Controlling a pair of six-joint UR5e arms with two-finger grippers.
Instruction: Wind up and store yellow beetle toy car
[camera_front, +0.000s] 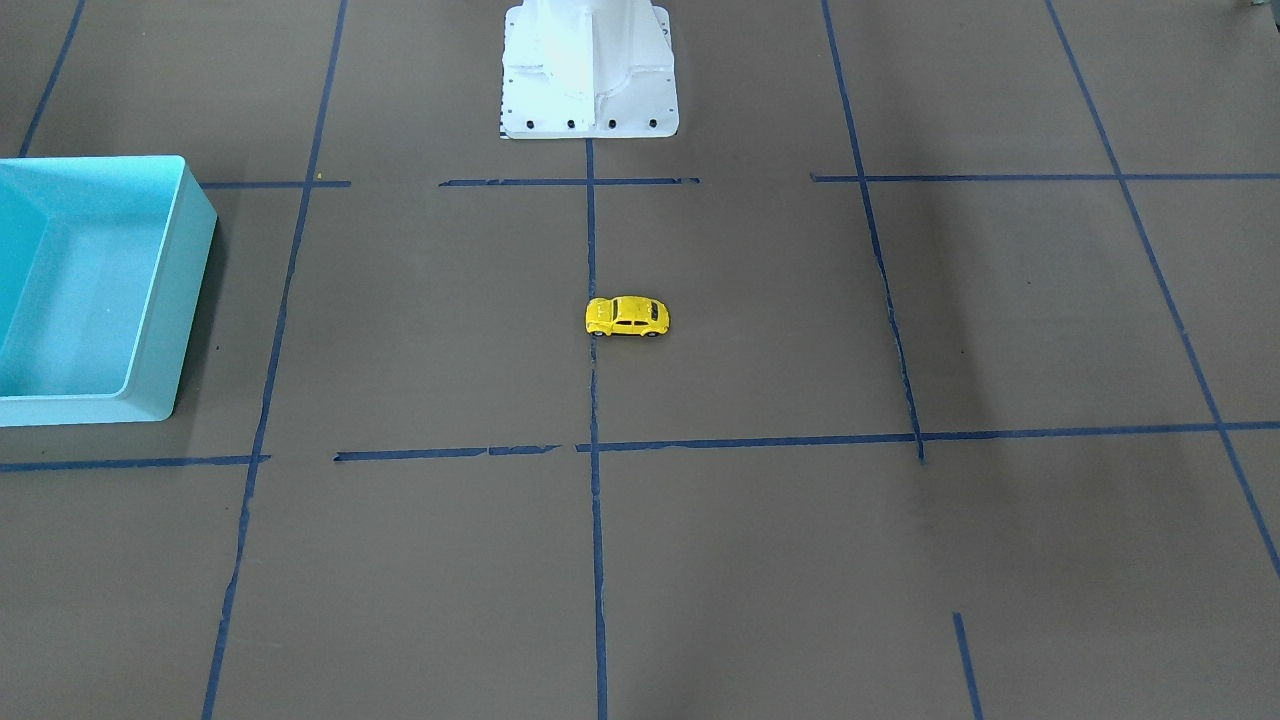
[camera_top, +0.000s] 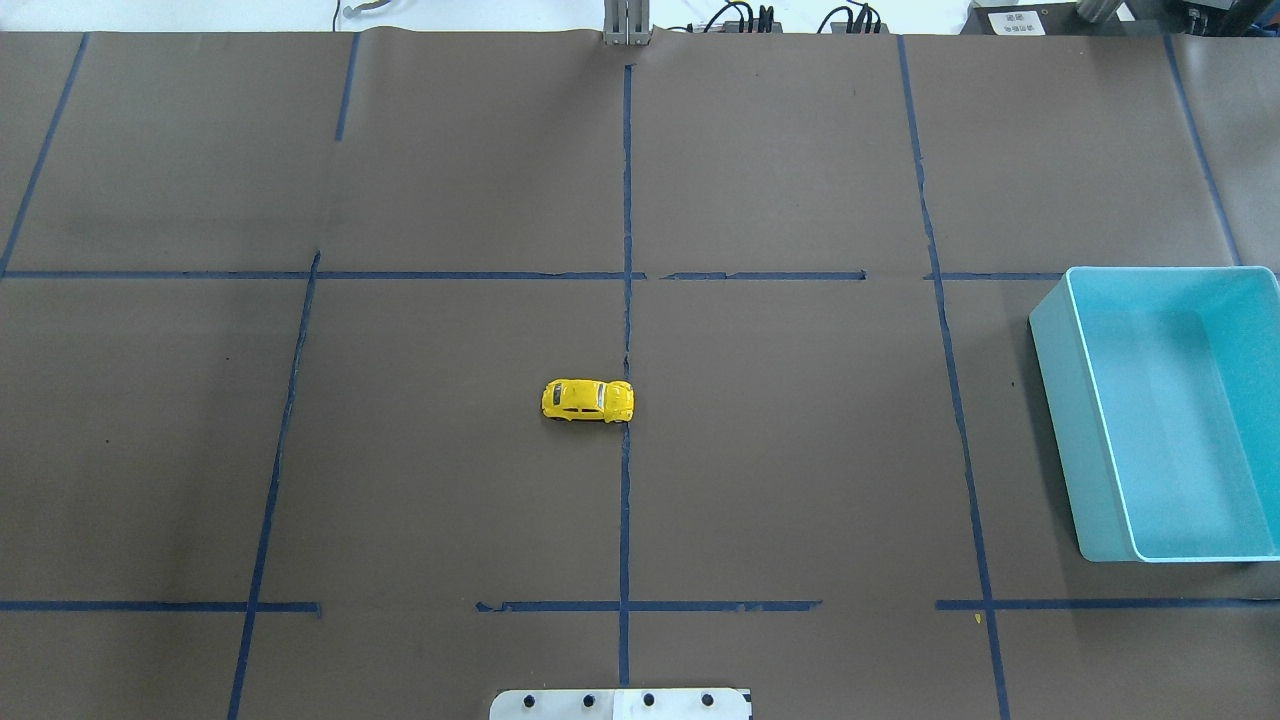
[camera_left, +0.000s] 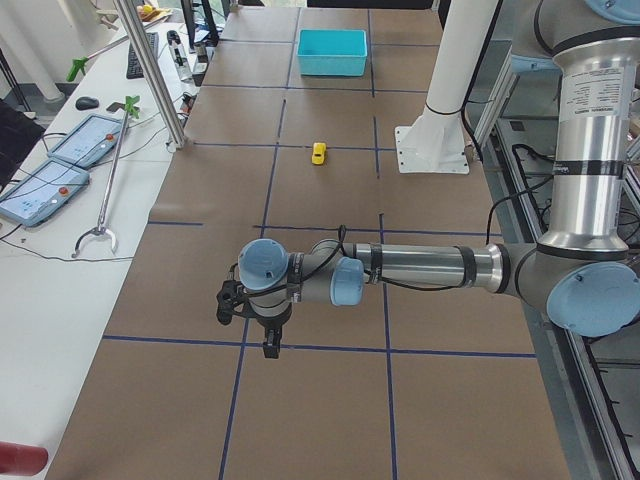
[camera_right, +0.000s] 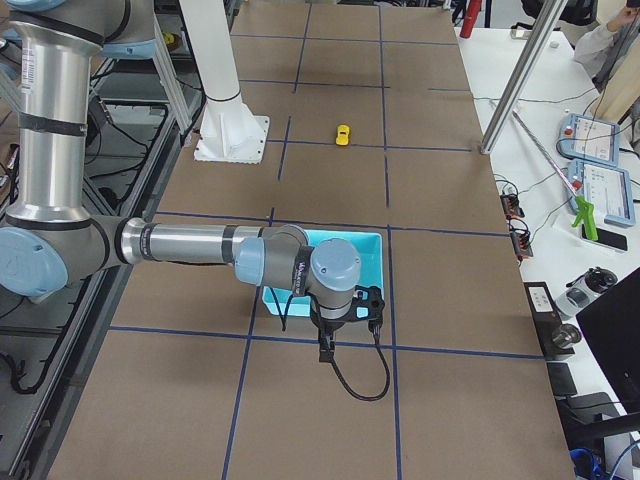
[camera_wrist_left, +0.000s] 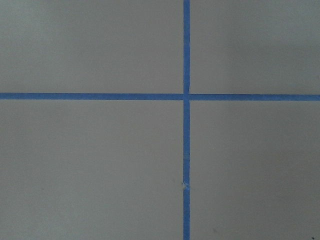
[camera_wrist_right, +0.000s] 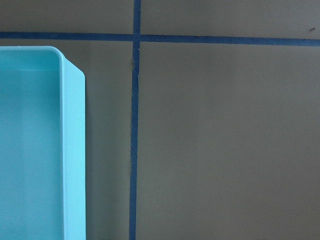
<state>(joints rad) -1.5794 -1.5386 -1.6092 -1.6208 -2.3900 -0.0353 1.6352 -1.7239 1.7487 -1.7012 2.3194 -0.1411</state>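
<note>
From the front, the tiny bright yellow Beetle-shaped toy car (camera_front: 627, 317) sits on its wheels mid-table at a blue tape line (camera_front: 592, 230), probably staged within either arm's reach, well apart from the open turquoise plastic bin (camera_front: 190, 300); side views show the left gripper (camera_left: 268, 345) and right gripper (camera_right: 325, 350) hanging far from it, whether open or closed I cannot tell.

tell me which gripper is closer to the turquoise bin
Right. The right gripper hangs beside the turquoise bin; the left gripper is at the opposite end of the table.
</note>
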